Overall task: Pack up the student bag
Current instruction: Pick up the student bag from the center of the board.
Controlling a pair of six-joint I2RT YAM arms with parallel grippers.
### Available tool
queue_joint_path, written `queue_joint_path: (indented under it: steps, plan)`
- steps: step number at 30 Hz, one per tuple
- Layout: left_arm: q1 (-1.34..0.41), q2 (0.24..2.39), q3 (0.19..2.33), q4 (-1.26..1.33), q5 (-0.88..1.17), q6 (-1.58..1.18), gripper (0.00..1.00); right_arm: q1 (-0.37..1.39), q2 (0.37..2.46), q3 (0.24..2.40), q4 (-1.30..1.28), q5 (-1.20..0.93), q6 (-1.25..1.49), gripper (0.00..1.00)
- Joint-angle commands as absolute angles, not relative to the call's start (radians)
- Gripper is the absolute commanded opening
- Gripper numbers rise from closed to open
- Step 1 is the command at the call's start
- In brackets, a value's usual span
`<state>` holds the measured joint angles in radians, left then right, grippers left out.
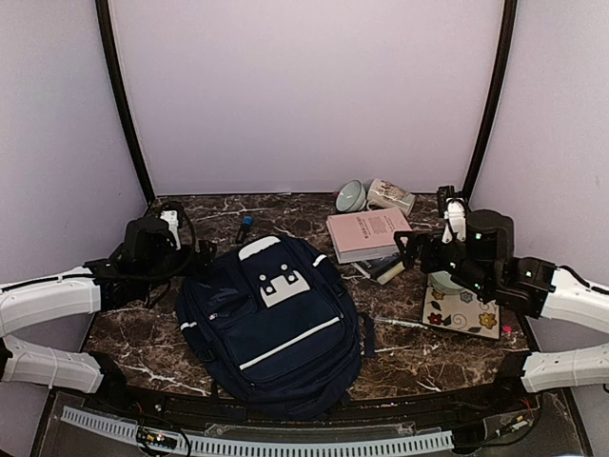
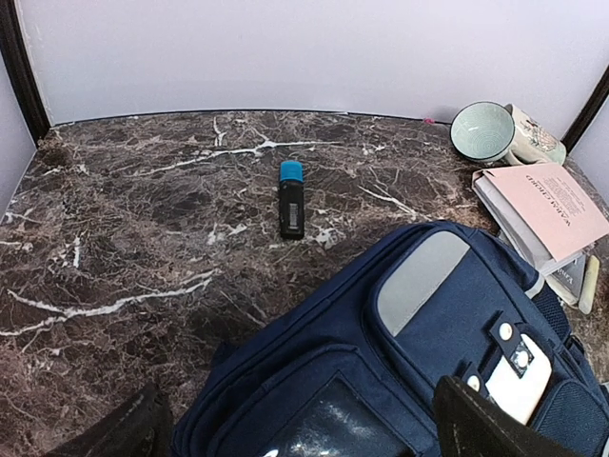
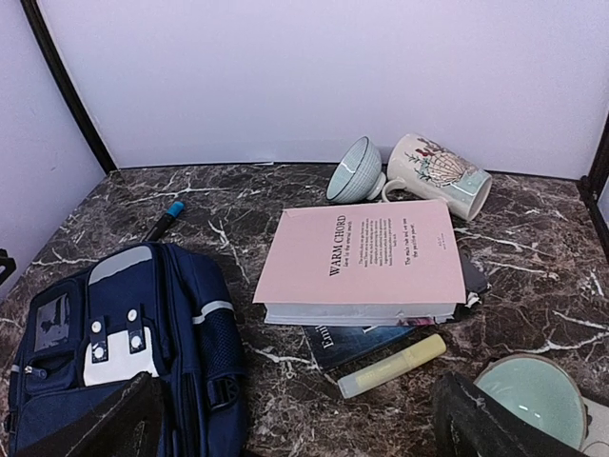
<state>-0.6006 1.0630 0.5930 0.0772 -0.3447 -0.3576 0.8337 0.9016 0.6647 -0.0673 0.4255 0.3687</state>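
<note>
The student bag (image 1: 271, 324), navy with white stripes and a white patch, lies flat in the middle of the table, zipped shut. It also shows in the left wrist view (image 2: 419, 352) and the right wrist view (image 3: 105, 333). My left gripper (image 1: 195, 252) is open and empty, its jaws wide apart over the bag's top left corner (image 2: 304, 443). My right gripper (image 1: 407, 249) is open and empty, hovering right of the bag above the table in front of the books (image 3: 304, 438).
A pink book (image 3: 366, 252) lies on a dark book (image 3: 381, 341), a yellow highlighter (image 3: 392, 366) in front of them. A blue-capped marker (image 2: 291, 198) lies behind the bag. A bowl (image 3: 352, 171) and mug (image 3: 438, 174) lie tipped over at the back. A pale green bowl (image 3: 533, 400) rests by a floral notebook (image 1: 462, 309).
</note>
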Motion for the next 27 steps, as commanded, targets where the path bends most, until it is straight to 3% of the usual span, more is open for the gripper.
queue_joint_path:
  steps: [1, 5, 9, 20, 27]
  plan:
    - [-0.606, 1.057, 0.597, 0.122, -0.361, -0.295, 0.98, 0.843, 0.851, 0.648, -0.027, 0.470, 0.396, 0.99]
    - [-0.610, 1.068, 0.606, 0.128, -0.266, -0.259, 0.94, 0.843, 0.820, 0.611, -0.002, 0.467, 0.390, 0.99]
    - [-0.782, 1.116, 0.661, 0.104, -0.396, -0.170, 0.94, 0.841, 0.822, 0.585, 0.043, 0.470, 0.375, 0.99]
    - [-1.040, 1.313, 0.871, 0.052, -0.300, -0.134, 0.91, 0.824, 0.890, 0.626, -0.006, 0.525, 0.399, 0.99]
    - [-1.172, 1.470, 1.001, -0.027, -0.293, -0.177, 0.87, 0.821, 0.862, 0.627, -0.053, 0.408, 0.485, 0.99]
